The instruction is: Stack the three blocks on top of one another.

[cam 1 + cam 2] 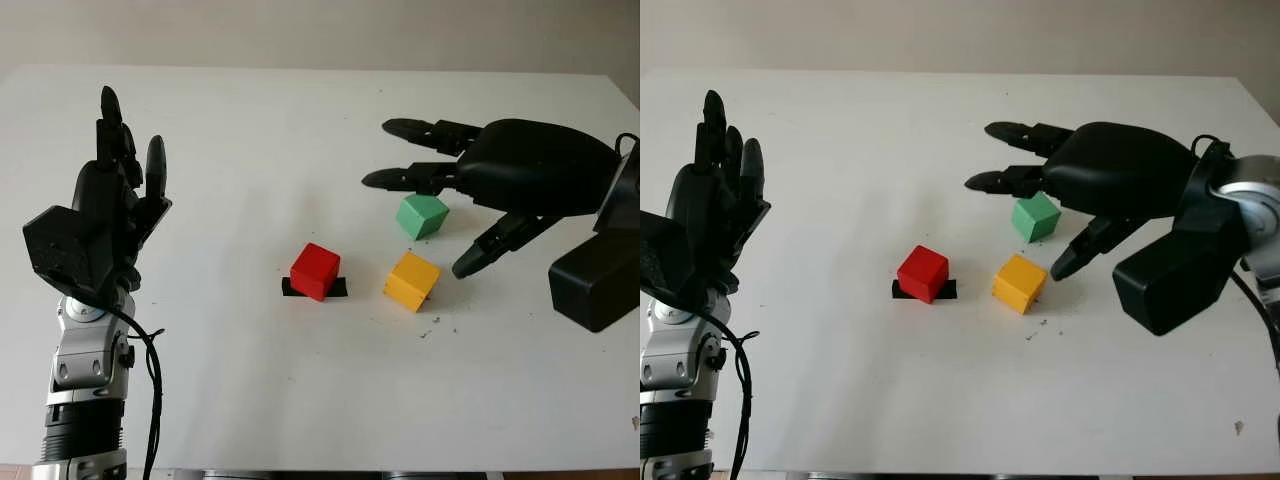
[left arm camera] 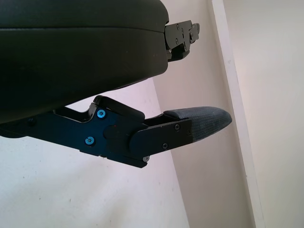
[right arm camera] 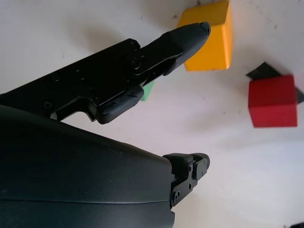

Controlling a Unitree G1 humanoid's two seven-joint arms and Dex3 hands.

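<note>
- The white surface (image 1: 300, 150) carries three blocks, all set apart from one another, none stacked.
- The red block (image 1: 315, 271) sits near the middle of the surface on a small black marker strip (image 1: 337, 288), which sticks out from under it on both sides.
- The yellow block (image 1: 412, 281) stands just to the right of the red one, with a gap between them, turned a little so that a corner faces the camera.
- The green block (image 1: 421, 216) lies behind the yellow block, farther from the robot and close to it without touching.
- The right hand (image 1: 470, 200) hovers above the green block, open and holding nothing. Two fingers reach out past the far side of the green block, and the thumb points down towards the surface just right of the yellow block.
- In the right wrist view, one finger of that hand (image 3: 185, 40) crosses in front of the yellow block (image 3: 213, 45); a sliver of the green block (image 3: 148, 90) peeps out beneath the finger, and the red block (image 3: 273, 100) lies further along.
- The left hand (image 1: 105, 215) is raised at the left side of the surface, well apart from the blocks, open, fingers pointing upwards, holding nothing.
</note>
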